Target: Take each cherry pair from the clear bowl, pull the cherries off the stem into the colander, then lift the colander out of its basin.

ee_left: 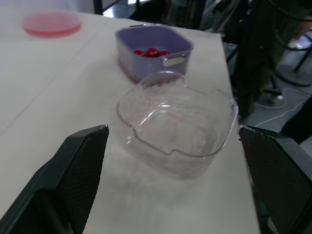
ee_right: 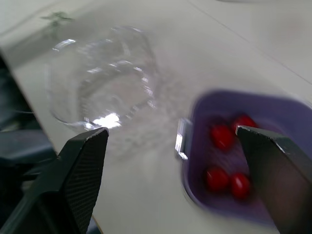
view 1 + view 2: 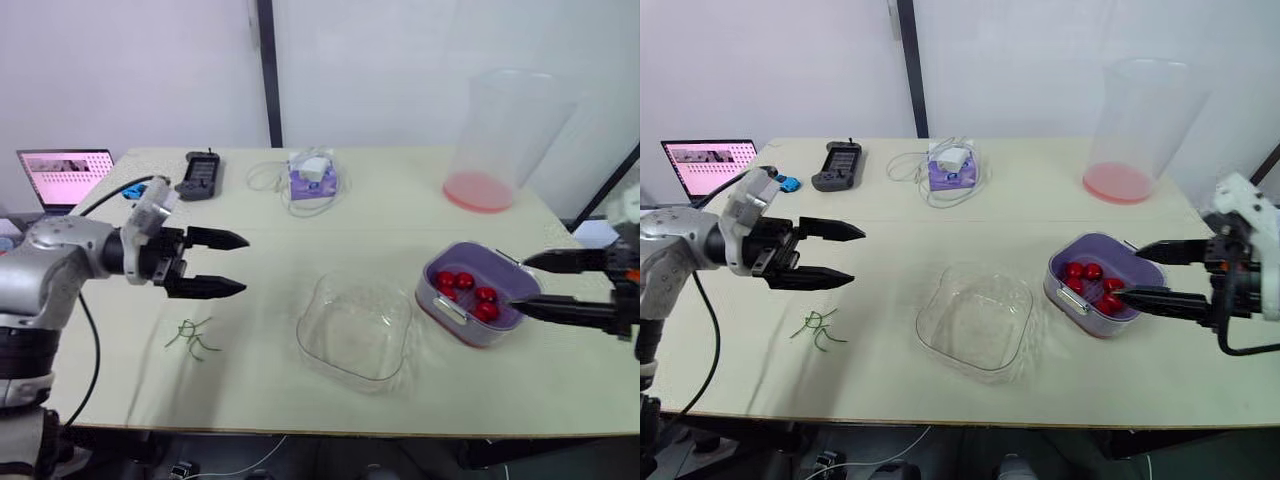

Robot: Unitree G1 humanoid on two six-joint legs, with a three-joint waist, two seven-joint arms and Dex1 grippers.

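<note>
Jaws stand released on your left gripper (image 3: 244, 263) and right gripper (image 3: 518, 283); clear bowl (image 3: 355, 325) empty, five cherries (image 3: 463, 281) in the colander (image 3: 478, 247), so only the lift-out seems left.

Left arm (image 3: 60, 250), frame left: silver shell, black cable (image 3: 96, 350); left gripper (image 3: 245, 263) black, tapered fingers; right wrist (image 3: 1240, 215) white, black lead (image 3: 1222, 320)
</note>
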